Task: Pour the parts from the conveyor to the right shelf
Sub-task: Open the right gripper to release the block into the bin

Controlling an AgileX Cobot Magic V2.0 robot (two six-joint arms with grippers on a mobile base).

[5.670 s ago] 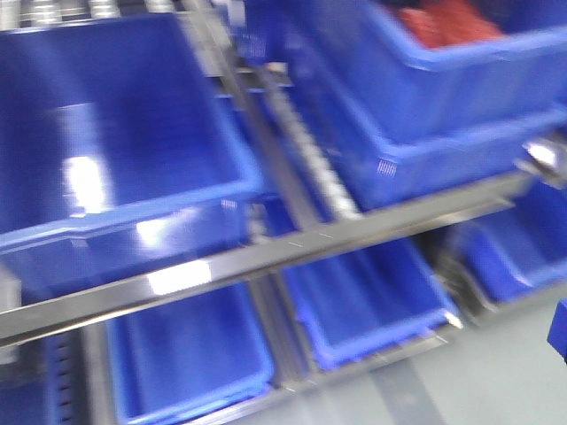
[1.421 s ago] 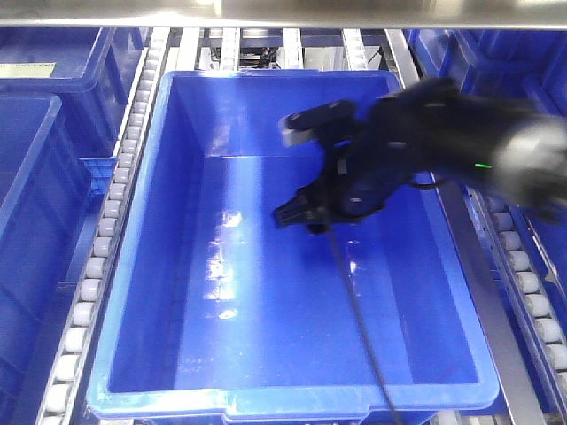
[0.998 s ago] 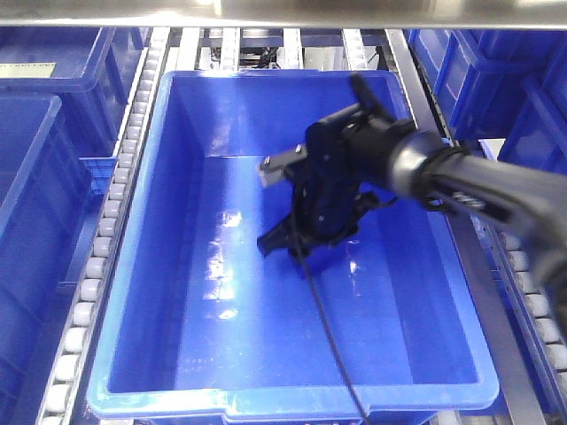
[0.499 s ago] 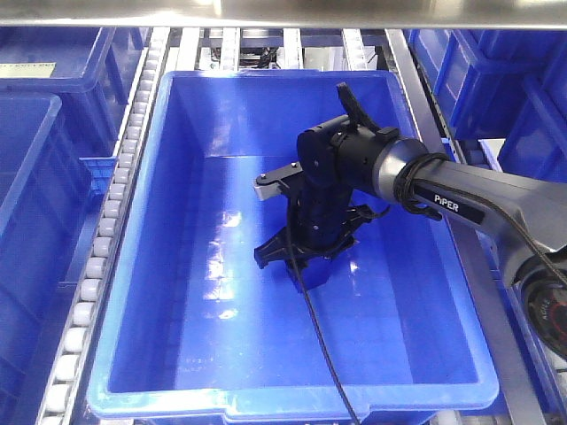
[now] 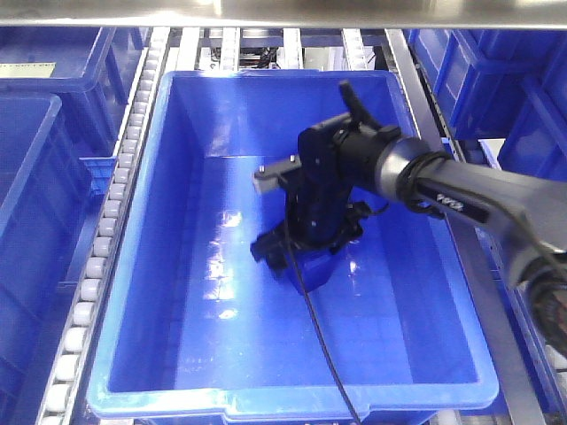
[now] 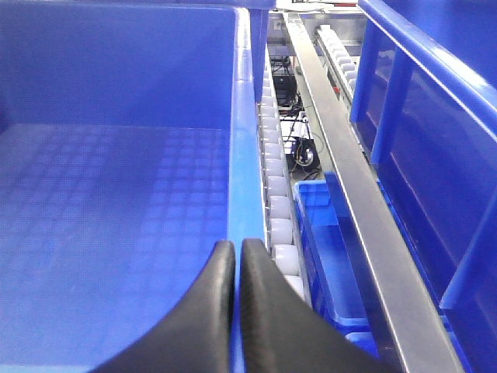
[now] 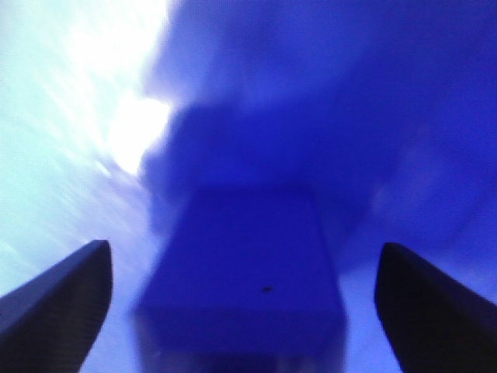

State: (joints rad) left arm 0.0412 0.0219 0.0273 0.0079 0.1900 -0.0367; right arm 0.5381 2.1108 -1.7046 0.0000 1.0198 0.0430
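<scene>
While the right arm reaches down into the large blue bin (image 5: 142,292) on the right shelf (image 5: 104,235), the right claw (image 5: 297,257) hangs low over the bin's floor, near its middle. In the right wrist view its two dark fingers (image 7: 58,299) stand wide apart at the edges of the frame, touching nothing. Between them, just ahead of the claw (image 7: 241,311), lies a blue block-shaped part (image 7: 245,272), blurred, resting on the bin's floor (image 7: 404,140); from the front it shows only as a blue edge (image 5: 310,266) under the claw, hard to tell from the bin. A black cable (image 5: 323,354) trails from the claw toward the near rim of the bin.

The left claw (image 6: 235,311) has its fingers pressed together with only a thin slit between them and nothing held. Just beyond its tips runs the rim of another blue bin (image 6: 241,155), with a row of white rollers (image 6: 276,194) beside it to the right and a steel rail (image 6: 349,186) further right.
</scene>
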